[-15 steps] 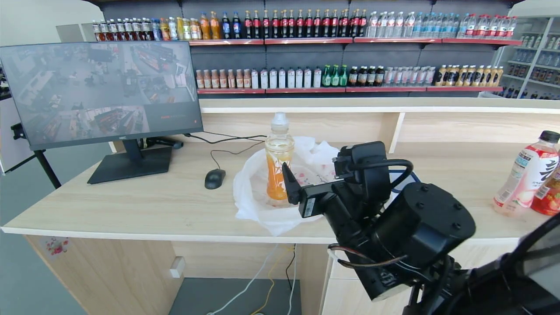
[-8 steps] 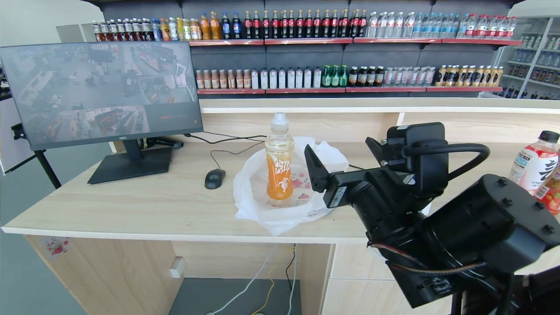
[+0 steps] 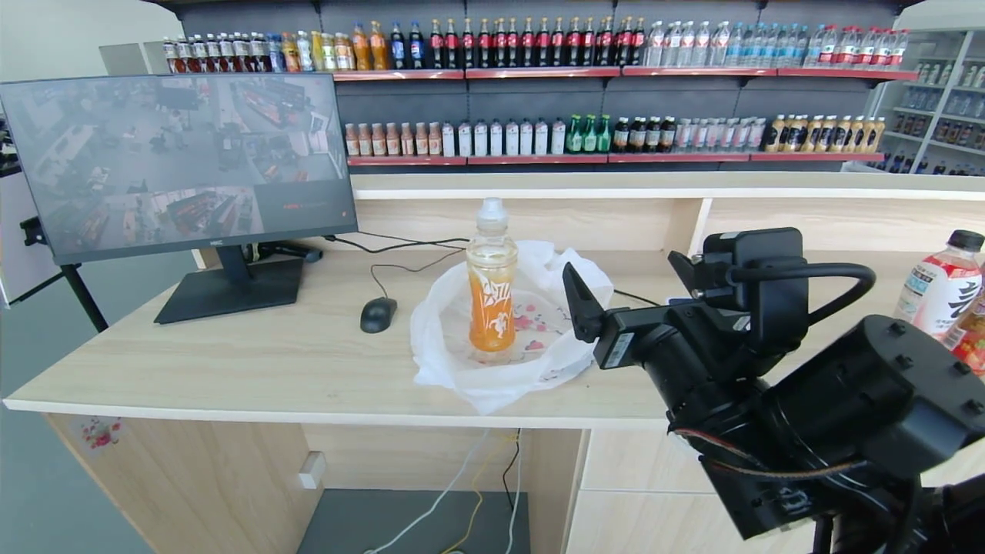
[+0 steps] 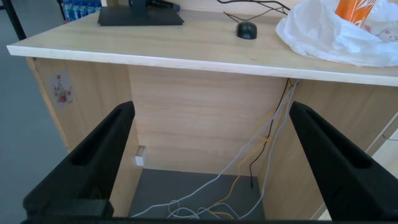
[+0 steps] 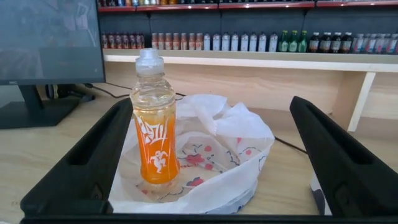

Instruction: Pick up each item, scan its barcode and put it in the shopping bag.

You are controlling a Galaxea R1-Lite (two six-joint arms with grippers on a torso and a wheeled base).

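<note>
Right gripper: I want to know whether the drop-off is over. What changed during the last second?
The right gripper, open, pulled back from beside the orange bottle toward the robot's right, leaving a clear gap. The orange bottle stayed upright in the shopping bag on the counter; the mouse and the monitor did not shift.

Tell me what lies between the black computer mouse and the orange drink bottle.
Head view: a bare strip of light wooden counter, then the crumpled edge of the white plastic shopping bag.
</note>
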